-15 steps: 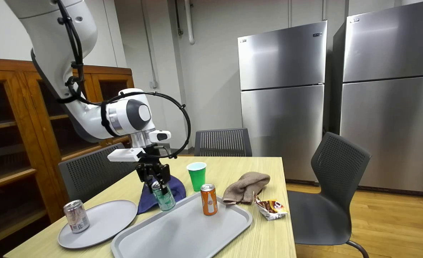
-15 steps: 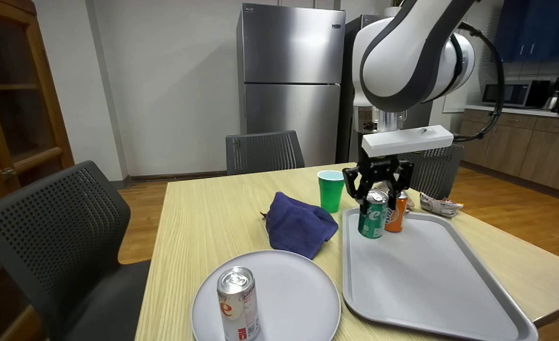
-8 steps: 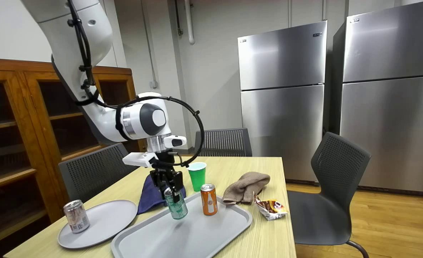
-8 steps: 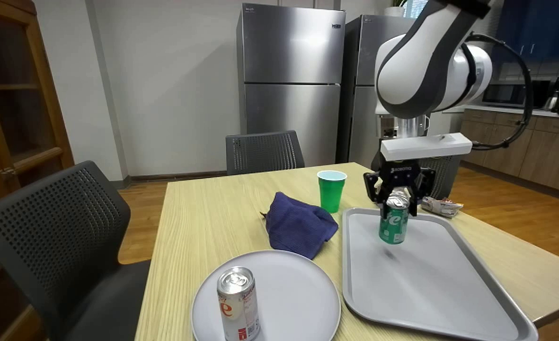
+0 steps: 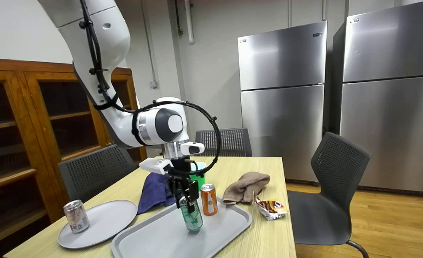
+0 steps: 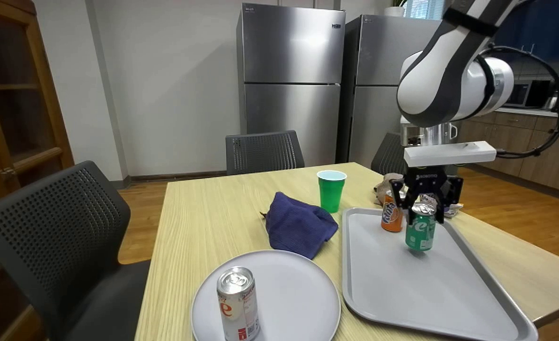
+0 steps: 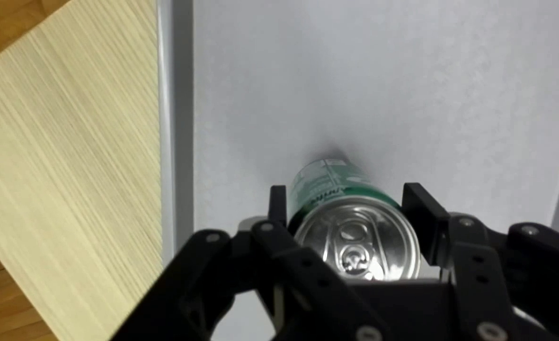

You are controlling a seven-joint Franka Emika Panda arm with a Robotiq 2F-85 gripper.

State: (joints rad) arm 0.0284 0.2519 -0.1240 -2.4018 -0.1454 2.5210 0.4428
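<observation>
Green and shiny, that soda can [image 6: 420,233] is looking slippery, dentable. The gripper [image 6: 425,217] is clasping its upper sides, sensibly.

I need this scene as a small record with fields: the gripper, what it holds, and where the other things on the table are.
Gripper: partly open
Held: green can, near its top; over the tray, contact unclear
Orange can: upright on the tray
White can: upright on the plate
Cup: upright on the table
Blue cloth: on the table, near the plate
Brown cloth: at the tray's edge
Wrapper: on the table, near the tray
</observation>
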